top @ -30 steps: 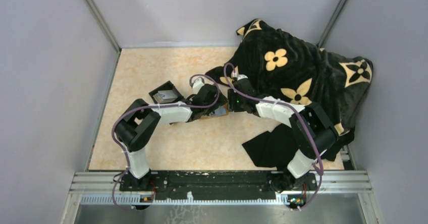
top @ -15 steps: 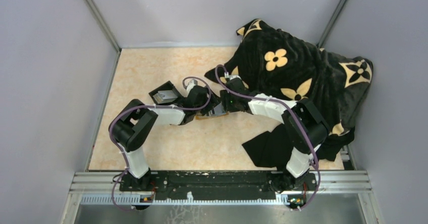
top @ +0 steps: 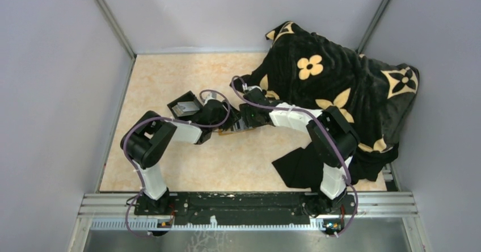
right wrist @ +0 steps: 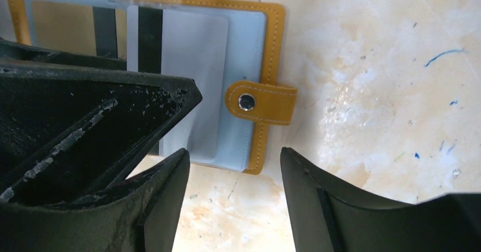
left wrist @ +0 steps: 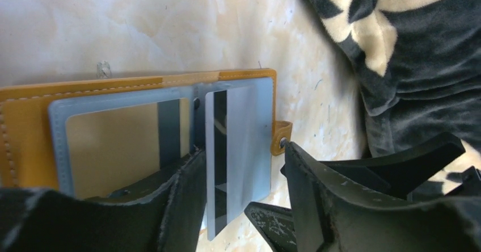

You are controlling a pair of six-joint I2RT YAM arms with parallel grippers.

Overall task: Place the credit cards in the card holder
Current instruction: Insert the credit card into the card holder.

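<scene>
Silver card (left wrist: 238,116) lies on holder's (left wrist: 22,121) tab (right wrist: 258,101) side, long axis running in between the jaws of left gripper (left wrist: 244,150) | left: apart, straddling card, not clamped | right gripper (right wrist: 232,150): apart, over holder's tab edge | left nearer

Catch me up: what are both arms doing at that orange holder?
Both arms meet at the open card holder, which lies flat on the table. A silver card with a black stripe lies at the plastic pocket next to the snap tab; whether it is fully seated is unclear. The left gripper straddles that card, jaws apart. The right gripper hovers open by the tab edge.
</scene>
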